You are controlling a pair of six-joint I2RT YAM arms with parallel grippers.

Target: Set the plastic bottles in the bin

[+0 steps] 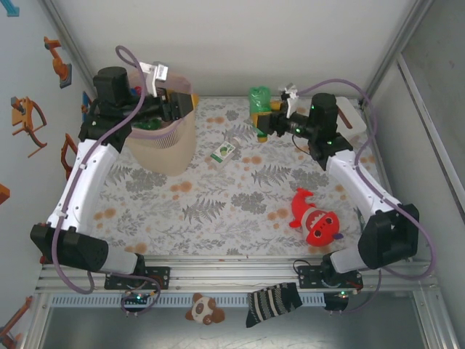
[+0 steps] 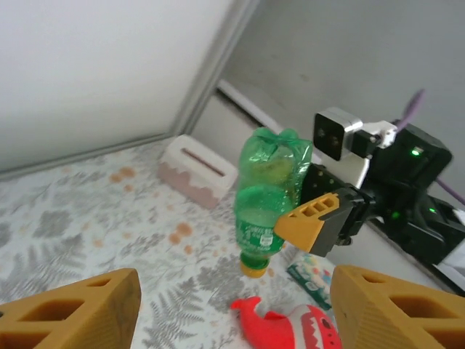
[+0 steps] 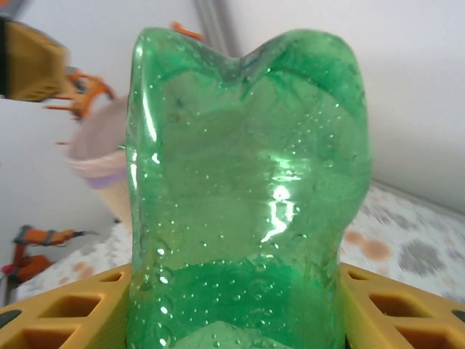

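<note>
green bottle (image 3: 247, 189), beige bin (image 1: 163, 149), fern-print tabletop (image 1: 218, 211)

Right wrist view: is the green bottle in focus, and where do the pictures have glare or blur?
Right wrist view: the green bottle is sharp, with a white glint on its wall; the bin behind is blurred. Left wrist view: the bottle is fairly clear, the near yellow fingers soft. Top external view: even light, faint shadows, no strong glare.

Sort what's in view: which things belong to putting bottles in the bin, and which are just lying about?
Job: green bottle, gripped by right tool; labelled bottle lying flat; bin.
Lying about: red shark plush; white slotted box; striped sock; small plush toy.
</note>
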